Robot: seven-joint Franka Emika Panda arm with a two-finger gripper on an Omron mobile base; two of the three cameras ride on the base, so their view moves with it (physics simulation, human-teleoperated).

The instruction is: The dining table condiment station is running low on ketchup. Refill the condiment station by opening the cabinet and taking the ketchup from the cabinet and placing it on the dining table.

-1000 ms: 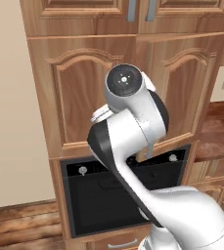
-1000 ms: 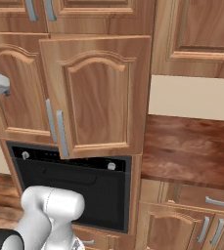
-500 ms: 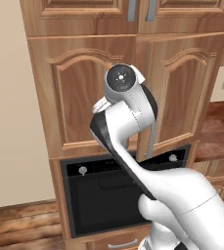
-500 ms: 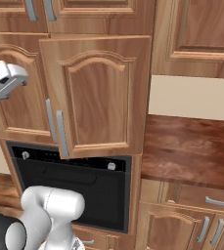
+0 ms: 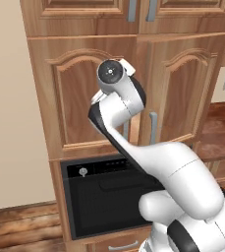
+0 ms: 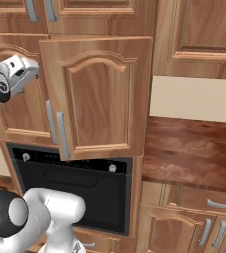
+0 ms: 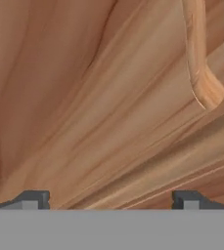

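The cabinet (image 6: 99,99) has two tall arched doors. Its right door stands ajar, swung out towards me, and its grey bar handle (image 6: 62,136) is at the door's lower left. The left door (image 5: 84,98) is shut. My gripper (image 6: 28,71) is raised in front of the upper part of the left door and points at the wood. In the hand view the gripper (image 7: 111,199) is open, with its fingertips (image 7: 33,199) wide apart, nothing between them and the door panel close ahead. The ketchup is hidden. The dining table is out of view.
A black oven (image 6: 75,188) sits under the cabinet. To its right is a reddish-brown wall counter (image 6: 193,153) with drawers and low doors (image 6: 183,232) below. More cabinets (image 5: 133,15) run above. A bare beige wall (image 5: 6,123) is on the left.
The arm has stretched out and carried the hand a little up and closer to the left door. The right door stands ajar as before, and the jaws stay open.
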